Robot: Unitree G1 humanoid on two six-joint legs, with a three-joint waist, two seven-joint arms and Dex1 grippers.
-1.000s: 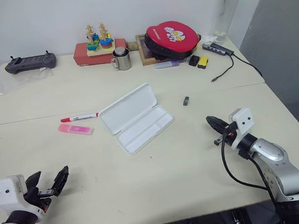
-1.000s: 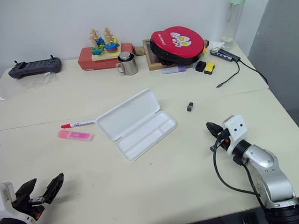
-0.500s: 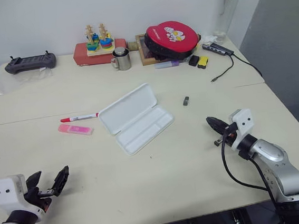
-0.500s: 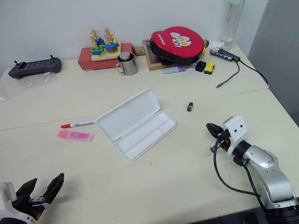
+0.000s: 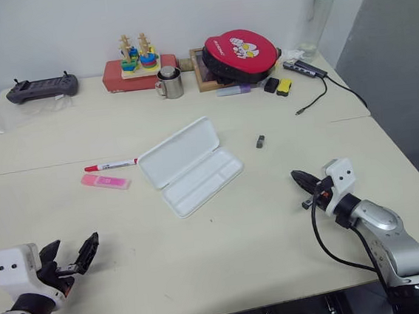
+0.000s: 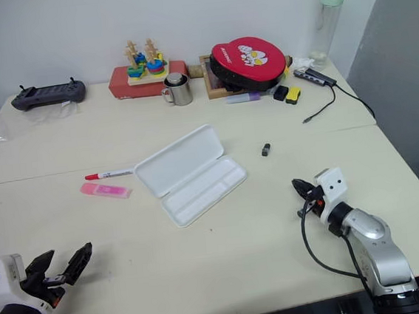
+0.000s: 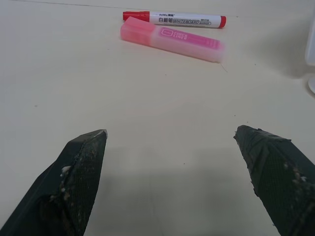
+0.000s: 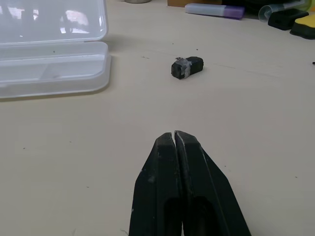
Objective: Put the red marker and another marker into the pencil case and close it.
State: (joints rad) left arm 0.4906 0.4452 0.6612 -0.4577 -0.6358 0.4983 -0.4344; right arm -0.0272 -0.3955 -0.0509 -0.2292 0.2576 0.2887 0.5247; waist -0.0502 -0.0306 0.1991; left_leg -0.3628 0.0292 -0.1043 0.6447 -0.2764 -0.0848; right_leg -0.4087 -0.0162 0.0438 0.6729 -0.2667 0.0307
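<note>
Starting step, nothing packed | left gripper (image 5: pixel 71 257) spread, empty | right gripper (image 8: pixel 175 139) clenched, empty | next: reach small black block (image 5: pixel 111 165) beside open pencil case (image 5: pixel 190 166)

You are looking at a lab or office test area, not a home. The cream table (image 5: pixel 275 225) is plain and stands against a bare white wall. At its far edge you see mixed equipment and props: a black handheld controller (image 5: pixel 42 87), a USB hub with cable (image 5: pixel 306 69), a wooden stacking toy (image 5: pixel 138 54) on a red box (image 5: pixel 117 82), a steel mug (image 5: pixel 170 83), a red round pouch (image 5: pixel 240 52) and a tall clear bottle (image 5: pixel 318 17). Such a set of unrelated small things on a work table suggests a robot test bench.
</note>
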